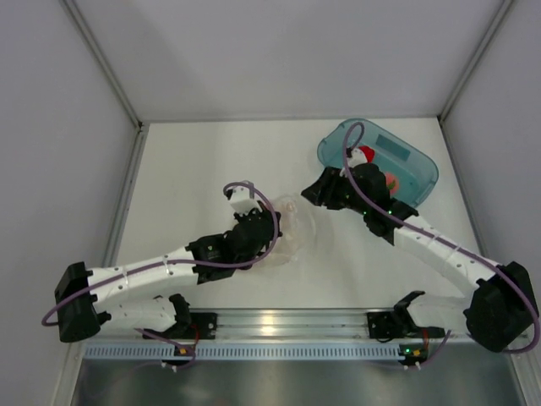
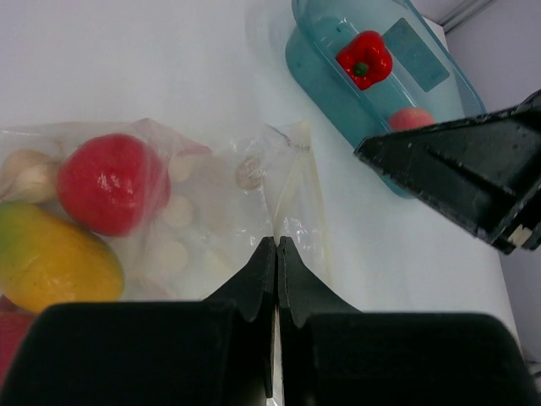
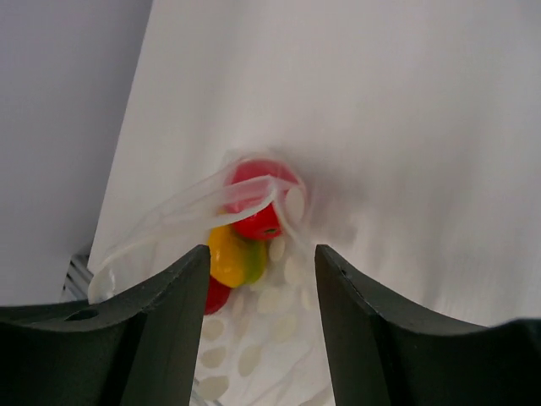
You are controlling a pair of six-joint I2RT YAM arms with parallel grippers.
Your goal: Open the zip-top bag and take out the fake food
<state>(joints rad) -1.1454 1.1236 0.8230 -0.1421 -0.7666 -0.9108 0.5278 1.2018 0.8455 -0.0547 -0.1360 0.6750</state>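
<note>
The zip-top bag [image 2: 211, 211], clear with white dots, is held up over the white table and shows faintly in the top view [image 1: 294, 230]. Inside it are fake food pieces: a red fruit [image 2: 110, 182], a yellow-green one [image 2: 55, 258] and a pale one [image 2: 25, 169]. My left gripper [image 2: 277, 243] is shut on the bag's right edge, at the bag's left side in the top view [image 1: 272, 230]. My right gripper [image 3: 262, 258] is open and empty, hovering over the bag's mouth, where red [image 3: 258, 222] and yellow [image 3: 228, 254] pieces show. It sits right of the bag [image 1: 313, 196].
A teal translucent tub [image 1: 414, 173] stands at the back right, holding a red pepper [image 2: 365, 57] and a pinkish peach [image 2: 410, 118]. The right arm's links cross over the tub. Grey walls close in the table on three sides.
</note>
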